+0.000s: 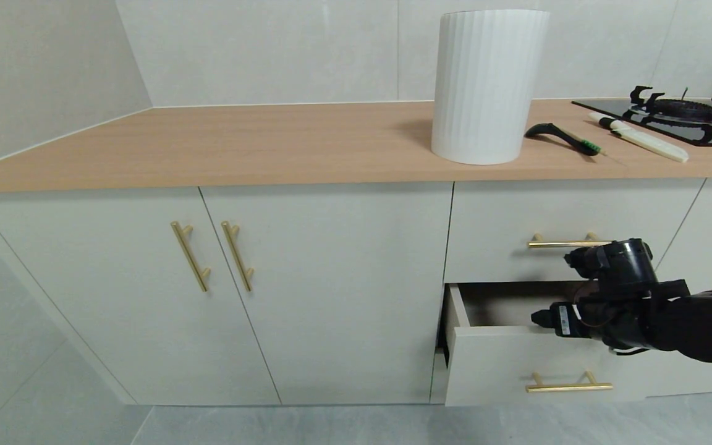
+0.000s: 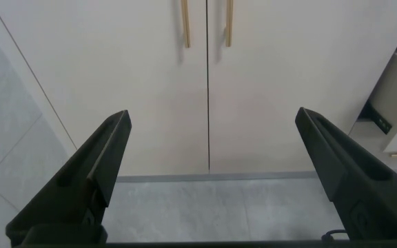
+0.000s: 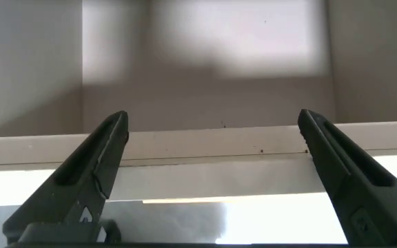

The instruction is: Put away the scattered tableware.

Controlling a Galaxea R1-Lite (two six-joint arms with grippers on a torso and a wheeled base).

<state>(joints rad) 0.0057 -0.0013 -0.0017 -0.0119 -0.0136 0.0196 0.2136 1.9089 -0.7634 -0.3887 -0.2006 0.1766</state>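
1. Right gripper is spread wide, right over the open drawer.
2. Left gripper is wide too, facing the cupboard doors.
3. Spoon and knife lie on the counter, beside a white container.

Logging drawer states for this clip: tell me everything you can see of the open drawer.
The drawer is the lower of two on the right. It stands partly pulled out and level. Its flat front looks like off-white laminate and carries a horizontal gold bar handle. What shows of the inside is bare and shadowed. The right gripper, open, sits over the front's top edge; whether it touches cannot be told.
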